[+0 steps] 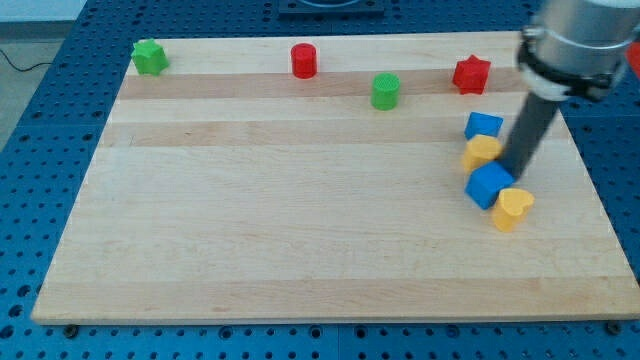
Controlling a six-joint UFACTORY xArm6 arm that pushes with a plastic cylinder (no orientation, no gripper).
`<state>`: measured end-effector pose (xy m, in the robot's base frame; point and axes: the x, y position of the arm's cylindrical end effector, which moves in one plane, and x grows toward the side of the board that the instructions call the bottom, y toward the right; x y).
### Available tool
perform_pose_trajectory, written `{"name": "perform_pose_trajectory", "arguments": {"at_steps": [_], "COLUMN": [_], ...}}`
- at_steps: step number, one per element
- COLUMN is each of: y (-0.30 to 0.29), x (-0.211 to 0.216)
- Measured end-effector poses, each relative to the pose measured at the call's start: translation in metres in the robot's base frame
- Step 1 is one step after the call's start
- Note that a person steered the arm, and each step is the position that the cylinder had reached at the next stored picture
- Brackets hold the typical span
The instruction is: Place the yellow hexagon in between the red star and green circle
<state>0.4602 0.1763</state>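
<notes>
— Wooden board [300, 220]: where's your yellow hexagon [481, 151]?
— Right side, touching my tip [517, 174] on its left, below the red star [471, 75]; green circle [386, 90] upper centre. No jaws, nothing held.

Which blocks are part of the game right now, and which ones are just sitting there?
In the game:
yellow hexagon
red star
green circle
my tip, just right of the yellow hexagon

Just sitting there:
green star
red cylinder
upper blue block
lower blue block
yellow heart
</notes>
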Motion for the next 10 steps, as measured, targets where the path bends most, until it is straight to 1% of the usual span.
{"name": "perform_pose_trajectory", "arguments": {"at_steps": [1, 2, 3, 4, 5, 7, 8, 9, 10], "y": [-0.072, -0.1, -0.1, -0.078, -0.062, -0.062, -0.062, -0.062, -0.035], "x": [-0.026, -0.034, -0.006, 0.005, -0.016, -0.087, -0.091, -0.071, -0.068]}}
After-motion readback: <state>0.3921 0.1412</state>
